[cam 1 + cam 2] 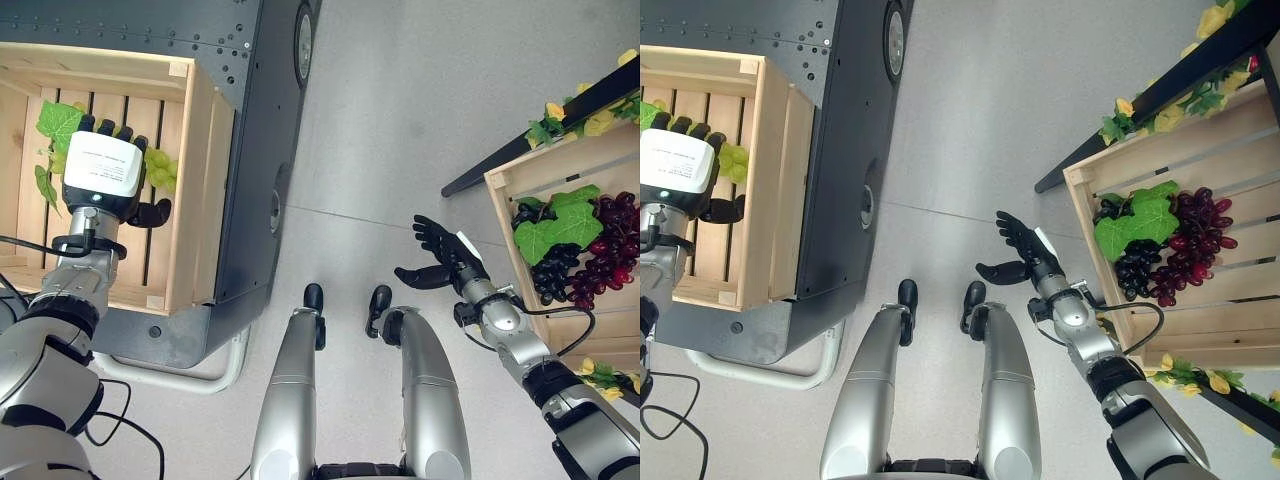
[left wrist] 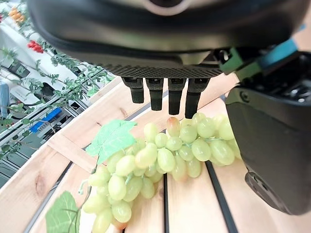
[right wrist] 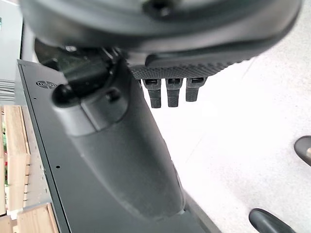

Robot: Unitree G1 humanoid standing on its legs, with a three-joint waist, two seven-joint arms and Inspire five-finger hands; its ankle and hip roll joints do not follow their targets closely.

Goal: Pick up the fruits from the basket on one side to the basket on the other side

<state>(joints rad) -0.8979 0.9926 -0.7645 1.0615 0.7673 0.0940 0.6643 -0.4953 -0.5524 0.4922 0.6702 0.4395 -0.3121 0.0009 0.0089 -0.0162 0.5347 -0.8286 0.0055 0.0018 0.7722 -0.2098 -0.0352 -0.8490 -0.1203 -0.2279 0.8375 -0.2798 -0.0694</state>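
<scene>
The left robot hand (image 1: 101, 178) is hovering with fingers straight over the green grape bunch (image 2: 165, 155) lying on the left wooden crate's (image 1: 205, 190) slats, about to grasp it, while the right robot hand (image 1: 440, 255) is waiting spread and empty beside the right crate (image 1: 500, 195) of dark grapes (image 1: 590, 255).

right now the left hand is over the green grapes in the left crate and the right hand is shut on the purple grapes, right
Not quite. The right hand is open over the floor, holding nothing; the purple grapes lie in the right crate, as the left eye view shows. The left hand is indeed over the green grapes in the left crate.
</scene>
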